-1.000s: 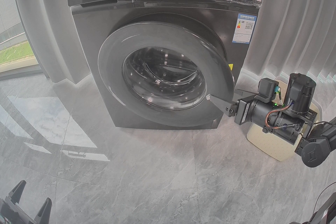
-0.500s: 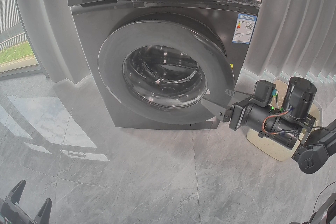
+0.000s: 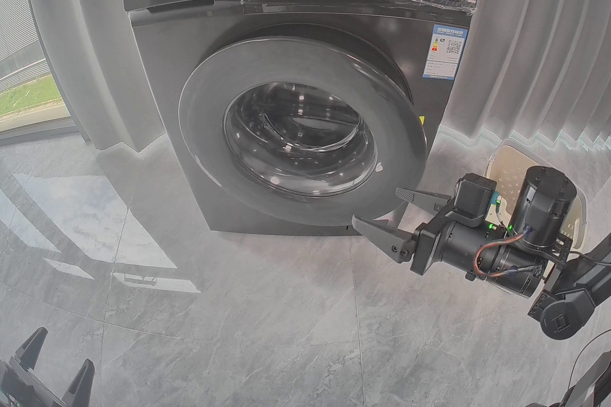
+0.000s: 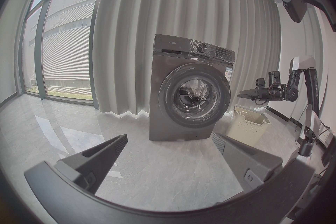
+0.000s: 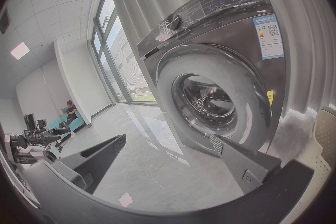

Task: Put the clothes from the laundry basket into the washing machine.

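Since one second ago, drawn back from the right rim of the door (image 3: 210,109), now near that rim but apart from it: fingers (image 3: 379,234) of the right gripper (image 3: 396,215), spread wide, pinching nothing. Behind the fingers, wrist and arm stretched over the basket (image 3: 509,163), hiding most of it. Low at the robot's left, well apart from everything: left gripper (image 3: 55,365), also spread and empty, in the same place as before.

Door seemingly a little ajar on its right side, with a dark gap above; not sure how far.

Possible trouble from here, as a judgement only:
- Pushing the door shut again on the way back, caused by a finger meeting the front face instead of hooking behind the rim.
- Slipping off the smooth round rim, caused by a too shallow hook.
- Knocking or tipping the basket, caused by the arm passing low over its edge.

Washer (image 3: 159,46) standing against the curtain (image 3: 541,14), door and drum mouth facing straight to the robot, drum axis running front to back. Basket upright on the floor just beside the washer's right side, mouth upward, long side seemingly running from the curtain toward the robot, though half covered. Cannot tell whether any clothes lie inside. Right gripper pointing to the robot's left, toward the lower right of the door, long axis nearly level.
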Available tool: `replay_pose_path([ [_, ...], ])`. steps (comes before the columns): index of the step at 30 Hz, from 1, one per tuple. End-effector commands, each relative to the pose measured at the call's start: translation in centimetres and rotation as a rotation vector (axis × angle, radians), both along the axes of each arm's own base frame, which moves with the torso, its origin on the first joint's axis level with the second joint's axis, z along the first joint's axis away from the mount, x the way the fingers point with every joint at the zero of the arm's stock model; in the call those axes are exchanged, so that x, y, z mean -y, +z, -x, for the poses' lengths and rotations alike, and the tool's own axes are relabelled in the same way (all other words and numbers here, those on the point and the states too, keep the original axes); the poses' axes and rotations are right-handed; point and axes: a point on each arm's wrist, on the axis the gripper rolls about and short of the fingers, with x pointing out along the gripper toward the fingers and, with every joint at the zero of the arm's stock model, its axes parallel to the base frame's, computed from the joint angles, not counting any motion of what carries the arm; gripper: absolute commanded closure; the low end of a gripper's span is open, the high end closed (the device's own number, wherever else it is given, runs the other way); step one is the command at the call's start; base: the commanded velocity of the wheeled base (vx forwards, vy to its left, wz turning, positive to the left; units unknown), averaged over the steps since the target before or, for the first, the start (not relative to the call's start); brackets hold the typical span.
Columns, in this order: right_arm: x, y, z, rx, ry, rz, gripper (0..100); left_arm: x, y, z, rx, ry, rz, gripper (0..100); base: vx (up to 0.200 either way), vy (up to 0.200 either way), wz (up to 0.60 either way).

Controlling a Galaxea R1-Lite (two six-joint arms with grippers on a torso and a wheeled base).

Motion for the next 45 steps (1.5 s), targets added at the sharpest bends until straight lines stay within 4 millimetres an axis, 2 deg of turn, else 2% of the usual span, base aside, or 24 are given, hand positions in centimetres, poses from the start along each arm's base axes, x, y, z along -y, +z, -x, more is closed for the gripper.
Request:
replay_pose_path([
  [1, -0.4, -0.6, 0.3, -0.007, 0.023, 0.009, 0, 0.0, -0.5, -0.1, -0.019, 0.003, -0.003, 0, 0.0, -0.2, 0.0],
  [12, -0.4, -0.7, 0.3, -0.01, 0.024, 0.011, 0, 0.0, -0.5, -0.1, -0.018, 0.005, -0.006, 0, 0.0, -0.036, 0.0],
  [21, -0.7, 0.0, -1.2, 0.033, -0.008, -0.034, 0, 0.0, -0.5, -0.1, -0.019, 0.006, -0.002, 0, 0.2, 0.0, 0.0],
  [32, -1.5, -0.4, -3.4, 0.039, -0.029, -0.107, 0, 0.0, -0.5, -0.1, -0.017, 0.003, -0.012, 0, 0.0, 0.0, 0.0],
  [38, -1.2, 1.0, -5.3, 0.101, -0.11, -0.15, 0, 0.0, -0.5, -0.1, -0.018, 0.003, -0.006, 0, 0.0, 0.0, 0.0],
  [45, -0.5, 3.1, -5.2, 0.163, -0.179, -0.19, 0, 0.0, -0.5, -0.1, -0.018, 0.003, -0.006, 0, 0.0, 0.0, 0.0],
])
